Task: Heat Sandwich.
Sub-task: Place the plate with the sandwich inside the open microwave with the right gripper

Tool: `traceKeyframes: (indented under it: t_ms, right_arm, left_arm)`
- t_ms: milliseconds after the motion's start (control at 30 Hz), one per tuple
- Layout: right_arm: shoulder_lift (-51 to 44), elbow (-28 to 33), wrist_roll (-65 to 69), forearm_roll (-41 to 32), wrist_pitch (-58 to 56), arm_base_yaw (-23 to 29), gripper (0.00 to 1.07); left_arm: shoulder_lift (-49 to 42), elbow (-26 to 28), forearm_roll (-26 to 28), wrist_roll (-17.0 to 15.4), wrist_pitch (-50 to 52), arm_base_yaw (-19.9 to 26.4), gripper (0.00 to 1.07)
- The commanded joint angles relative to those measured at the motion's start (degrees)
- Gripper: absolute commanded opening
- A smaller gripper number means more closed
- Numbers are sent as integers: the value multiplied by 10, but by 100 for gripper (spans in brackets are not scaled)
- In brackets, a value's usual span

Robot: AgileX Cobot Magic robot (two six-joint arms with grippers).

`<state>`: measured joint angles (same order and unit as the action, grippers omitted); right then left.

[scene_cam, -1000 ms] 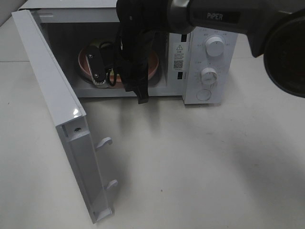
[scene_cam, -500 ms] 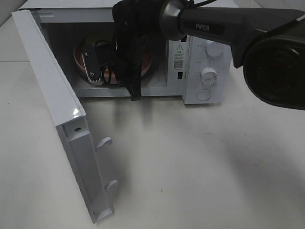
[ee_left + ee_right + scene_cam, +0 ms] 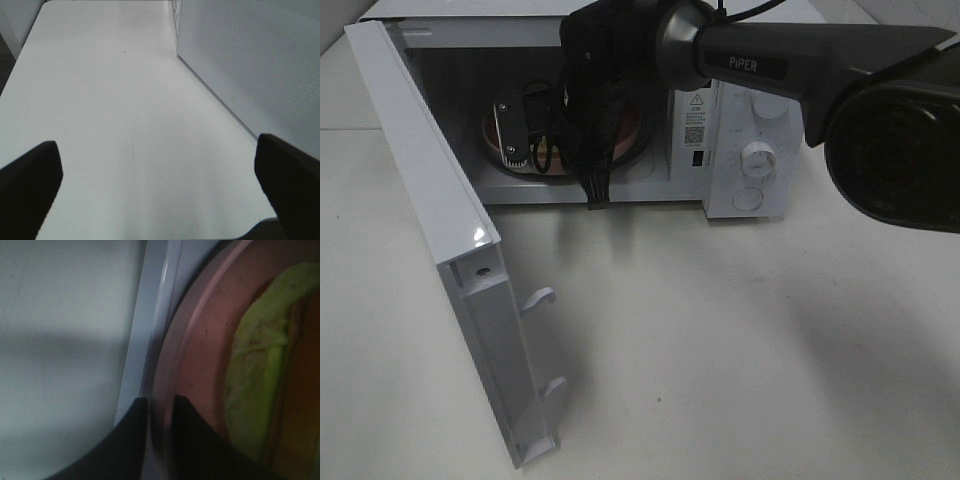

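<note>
One white table (image 3: 720, 340) carries the microwave (image 3: 730, 150) at twelve o'clock. The left gripper (image 3: 156, 142) gapes wide. The right gripper (image 3: 161, 402) straddles the plate (image 3: 200, 330) rim, its grip unclear, and the sandwich (image 3: 260, 370) is cut off.

A white table (image 3: 740, 350) carries 1 white microwave (image 3: 725, 180), its door (image 3: 440, 230) swung open.
</note>
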<state>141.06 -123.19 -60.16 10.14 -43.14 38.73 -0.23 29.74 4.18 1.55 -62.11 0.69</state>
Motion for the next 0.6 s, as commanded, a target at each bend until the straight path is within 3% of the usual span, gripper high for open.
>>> traceKeyframes:
  t_ms: [33,100,133,300,600]
  right_arm:
    - [2,-5,32,2,9,-1,43]
    - [2,-5,36,2,9,-1,49]
    - [2,-5,45,3,9,-1,60]
    - [2,-5,70,3,9,-1,78]
    - [2,-5,82,3,7,-1,78]
  left_arm:
    - [-9,-1,-1,0,7,1,100]
    - [-9,-1,-1,0,7,1,100]
    - [-9,-1,-1,0,7,1,100]
    - [-9,-1,-1,0,7,1,100]
    - [-9,-1,-1,0,7,1,100]
